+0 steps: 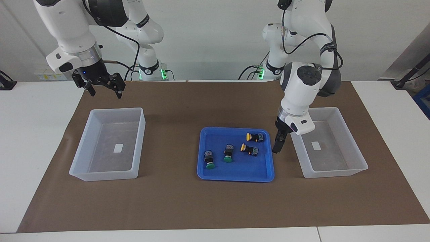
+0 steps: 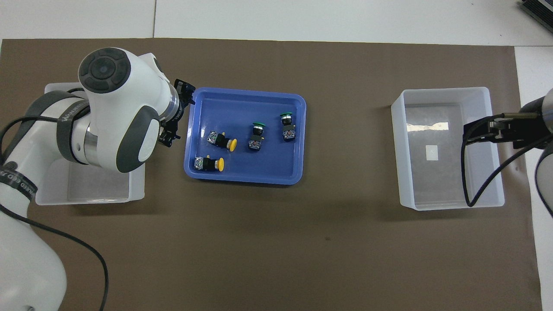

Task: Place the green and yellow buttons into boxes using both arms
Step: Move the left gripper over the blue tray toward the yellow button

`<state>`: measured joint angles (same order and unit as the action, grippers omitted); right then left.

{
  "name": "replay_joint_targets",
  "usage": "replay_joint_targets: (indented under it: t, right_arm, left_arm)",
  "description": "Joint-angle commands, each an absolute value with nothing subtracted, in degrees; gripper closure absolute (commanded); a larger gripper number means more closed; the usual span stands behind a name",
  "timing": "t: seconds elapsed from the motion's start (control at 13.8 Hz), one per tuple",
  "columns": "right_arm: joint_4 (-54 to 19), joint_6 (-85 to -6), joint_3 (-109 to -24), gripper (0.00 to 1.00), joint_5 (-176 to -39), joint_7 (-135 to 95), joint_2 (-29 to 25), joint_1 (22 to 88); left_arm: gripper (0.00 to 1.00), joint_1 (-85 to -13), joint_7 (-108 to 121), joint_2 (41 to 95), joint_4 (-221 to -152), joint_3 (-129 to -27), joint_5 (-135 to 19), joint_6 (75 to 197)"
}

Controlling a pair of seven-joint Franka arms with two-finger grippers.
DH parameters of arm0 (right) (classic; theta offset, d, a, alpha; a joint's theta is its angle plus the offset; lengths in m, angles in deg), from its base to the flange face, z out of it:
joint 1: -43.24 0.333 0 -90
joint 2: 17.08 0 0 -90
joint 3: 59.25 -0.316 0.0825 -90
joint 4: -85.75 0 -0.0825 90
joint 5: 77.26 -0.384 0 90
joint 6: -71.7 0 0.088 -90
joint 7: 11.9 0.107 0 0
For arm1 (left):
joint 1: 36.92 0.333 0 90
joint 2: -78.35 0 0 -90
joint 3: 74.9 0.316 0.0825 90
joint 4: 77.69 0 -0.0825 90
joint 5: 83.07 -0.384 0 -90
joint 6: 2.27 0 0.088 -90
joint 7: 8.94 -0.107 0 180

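Four buttons (image 1: pixel 235 150) unsorted in blue tray (image 1: pixel 235 176) between empty boxes (image 1: pixel 107 144); left pincer (image 1: pixel 278 145) low beside tray, spread wide; right pincer (image 1: pixel 104 90) waiting wide, raised.

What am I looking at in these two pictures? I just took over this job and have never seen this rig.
Two white robot arms work at one table. One picture faces them from across the table; the other looks down from above their own end, so the sides swap between the two.

On the brown mat lies a blue tray holding four push-buttons: two yellow buttons toward the left arm's end and two green buttons toward the right arm's end. A whitish box stands at each end of the table: the left box and the right box. Both hold only a small label.

The left gripper hangs low between the tray's edge and the left box, holding nothing. The right gripper waits, open, above the right box. No button has been moved yet.
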<state>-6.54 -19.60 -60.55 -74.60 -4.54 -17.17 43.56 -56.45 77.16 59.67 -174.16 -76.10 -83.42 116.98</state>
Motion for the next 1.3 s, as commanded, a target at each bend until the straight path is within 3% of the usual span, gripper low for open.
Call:
replay_joint_targets:
  t: [0.0, 0.65, 1.23]
  right_arm:
    - [-7.15, -19.36, -60.83, 0.00, -76.03, -6.19, -18.05, 42.89]
    - [-7.15, -19.36, -60.83, 0.00, -75.95, -6.19, -18.05, 42.89]
    - [-7.15, -19.36, -60.83, 0.00, -75.95, -6.19, -18.05, 42.89]
  left_arm:
    - [0.00, -59.41, 84.38, 56.82, -174.10, -75.17, -86.40, 116.91]
    - [0.00, -61.44, 96.08, 52.51, -174.46, -75.34, -86.67, 122.17]
    - [0.00, -63.90, 101.62, 52.95, -178.75, -75.34, -86.67, 125.25]
